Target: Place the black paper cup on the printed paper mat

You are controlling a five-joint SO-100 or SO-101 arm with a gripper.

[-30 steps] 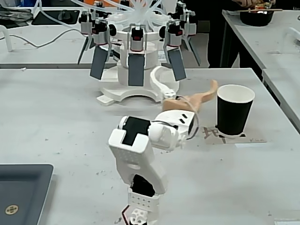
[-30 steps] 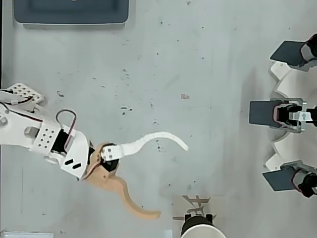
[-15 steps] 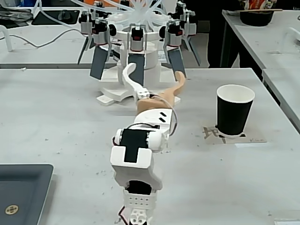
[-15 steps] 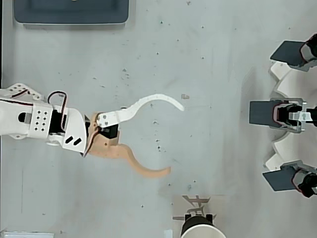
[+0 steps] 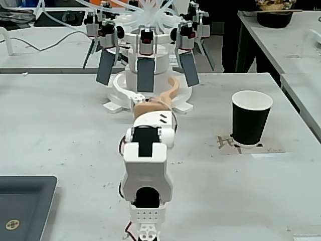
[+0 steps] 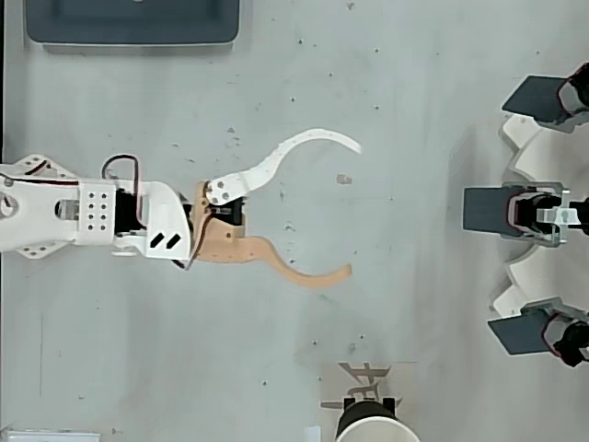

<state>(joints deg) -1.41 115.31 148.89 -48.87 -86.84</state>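
Note:
The black paper cup [image 5: 251, 119] stands upright on the printed paper mat [image 5: 224, 142] at the right of the table in the fixed view. The overhead view shows the white rim and part of the black side of the cup [image 6: 372, 425] at the bottom edge, with the mat [image 6: 359, 376] beside it. My gripper [image 6: 354, 208] is wide open and empty, its white finger [image 6: 276, 164] and tan finger [image 6: 294, 270] curving apart. It sits near the table's middle, well clear of the cup. In the fixed view the gripper [image 5: 148, 83] points at the far rig.
A white ring-shaped rig [image 5: 145, 65] with several dark panels stands at the far side, and it lies at the right edge of the overhead view [image 6: 534, 212]. A dark grey tray [image 5: 20, 206] sits near left. A black bowl [image 5: 273, 17] rests on another table.
The arm has swung away from the cup toward the table's middle, facing the rig. The gripper stayed open and empty. The cup has not moved.

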